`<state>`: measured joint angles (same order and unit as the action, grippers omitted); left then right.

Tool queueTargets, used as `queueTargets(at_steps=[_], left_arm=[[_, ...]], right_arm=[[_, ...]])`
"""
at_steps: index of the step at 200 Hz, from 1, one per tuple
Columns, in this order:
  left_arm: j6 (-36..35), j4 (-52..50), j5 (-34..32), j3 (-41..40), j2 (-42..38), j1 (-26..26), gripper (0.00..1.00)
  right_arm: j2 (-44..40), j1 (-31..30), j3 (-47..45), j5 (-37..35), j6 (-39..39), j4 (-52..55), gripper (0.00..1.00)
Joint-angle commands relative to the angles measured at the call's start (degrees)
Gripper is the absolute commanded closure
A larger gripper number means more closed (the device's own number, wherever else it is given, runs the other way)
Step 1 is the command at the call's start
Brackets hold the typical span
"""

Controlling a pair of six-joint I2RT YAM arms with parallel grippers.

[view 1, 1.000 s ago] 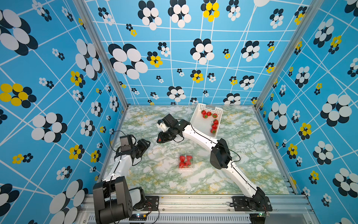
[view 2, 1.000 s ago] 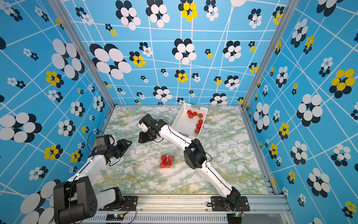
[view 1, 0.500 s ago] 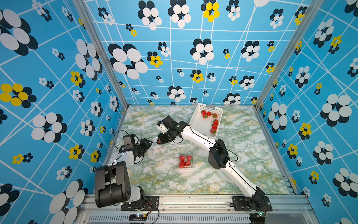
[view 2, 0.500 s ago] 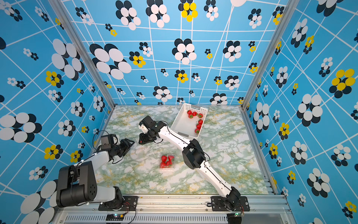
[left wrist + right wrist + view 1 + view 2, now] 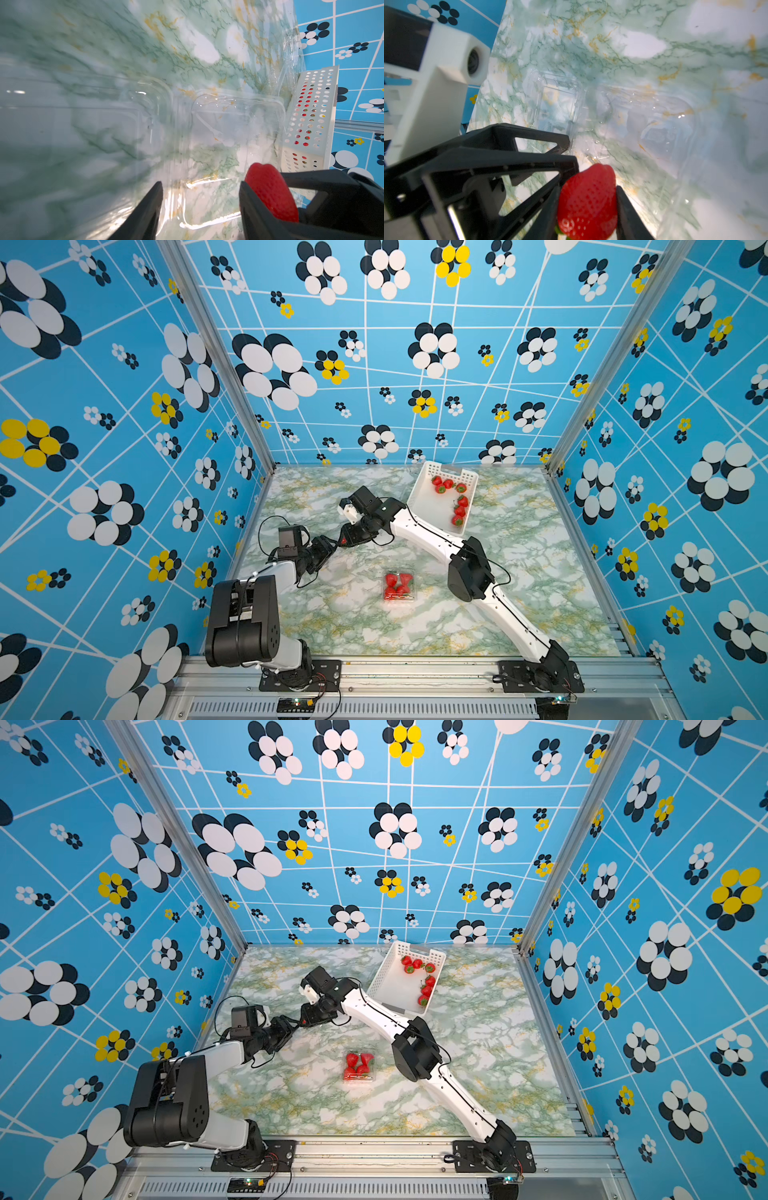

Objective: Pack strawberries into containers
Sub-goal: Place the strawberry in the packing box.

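My right gripper is shut on a red strawberry, held low over the marble table. My left gripper is open right beside it; its jaws straddle the near rim of an open clear container. That container and its hinged lid hold nothing. In both top views the two grippers meet at the table's left middle. A shut clear container with strawberries lies mid-table. Several more strawberries lie in the white basket.
The white perforated basket stands at the back, right of centre. Another clear container lies beside it. Patterned blue walls close the table on three sides, and my right arm spans it diagonally.
My left arm has swung its gripper forward and right until it meets the right gripper. The right gripper has stayed put with the strawberry.
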<state>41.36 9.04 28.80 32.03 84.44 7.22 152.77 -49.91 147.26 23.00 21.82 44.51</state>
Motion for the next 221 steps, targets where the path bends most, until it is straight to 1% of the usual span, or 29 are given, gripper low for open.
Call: queueTargets(at_steps=[1, 44, 113, 157, 185, 202, 221], left_arm=[[0.4, -0.3, 0.7, 0.3, -1.4, -0.6, 0.4], [0.1, -3.5, 1.2, 1.2, -4.6, -1.0, 0.4], [1.7, -2.3, 1.5, 1.4, -4.0, -3.0, 0.39], [0.7, -4.2, 0.6, 2.0, -5.7, -2.9, 0.39], [0.9, -3.7, 1.0, 2.1, -5.2, -3.0, 0.39], [0.9, -3.4, 1.1, 1.9, -5.1, -2.9, 0.39], [0.9, -3.4, 1.1, 1.8, -5.3, -3.0, 0.39]], right_arm=[[1.4, 0.8, -0.4, -0.9, 0.0, 0.6, 0.81], [1.5, 2.3, -1.0, -2.5, 0.0, 1.5, 0.81], [2.2, 2.9, -1.8, -2.9, -0.5, 2.0, 0.8], [2.5, 2.9, -1.7, -3.5, -0.9, 2.8, 0.71], [2.5, 2.9, -1.7, -3.8, -1.0, 3.2, 0.62], [2.4, 2.9, -1.8, -4.1, -1.3, 3.5, 0.61], [2.4, 2.9, -1.7, -4.4, -1.5, 3.9, 0.57]])
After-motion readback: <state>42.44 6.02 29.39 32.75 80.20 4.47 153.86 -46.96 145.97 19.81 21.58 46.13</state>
